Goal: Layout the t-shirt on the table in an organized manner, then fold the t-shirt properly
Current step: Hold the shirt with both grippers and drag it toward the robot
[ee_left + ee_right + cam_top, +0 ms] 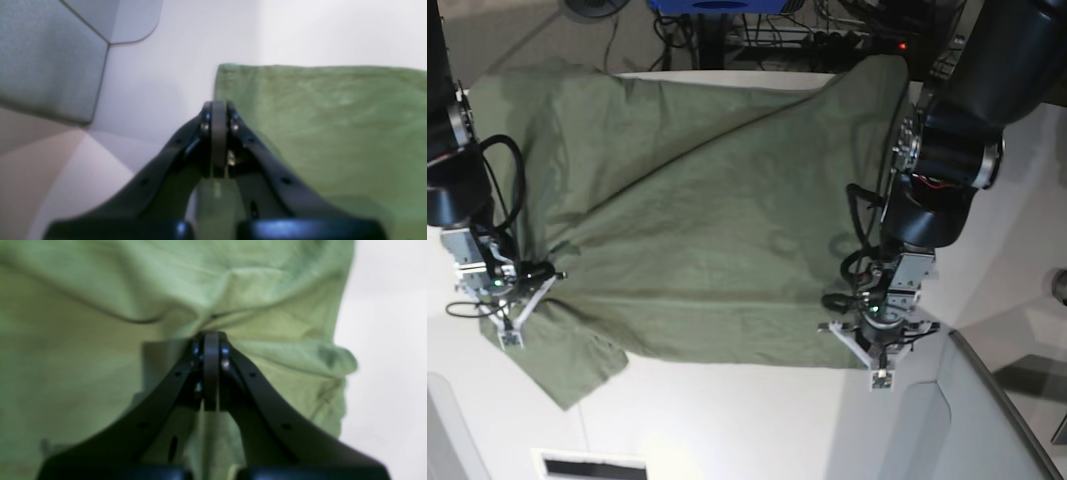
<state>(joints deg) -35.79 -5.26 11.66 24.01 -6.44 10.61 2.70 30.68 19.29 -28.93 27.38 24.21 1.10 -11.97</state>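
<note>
The white table (pixel 727 410) holds the big green t-shirt (pixel 697 230), spread across its middle. At nine o'clock, the right gripper (pixel 515 318) looks pinched on bunched cloth. At four o'clock, the left gripper (pixel 879 350) is clenched at the hem. One tug could wrinkle everything.

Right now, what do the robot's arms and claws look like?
Both arms are chunky and black with round joints and looping black cables. The left claw and right claw each have two curved black fingers with small holes and shiny screws. White brackets sit behind them.
</note>
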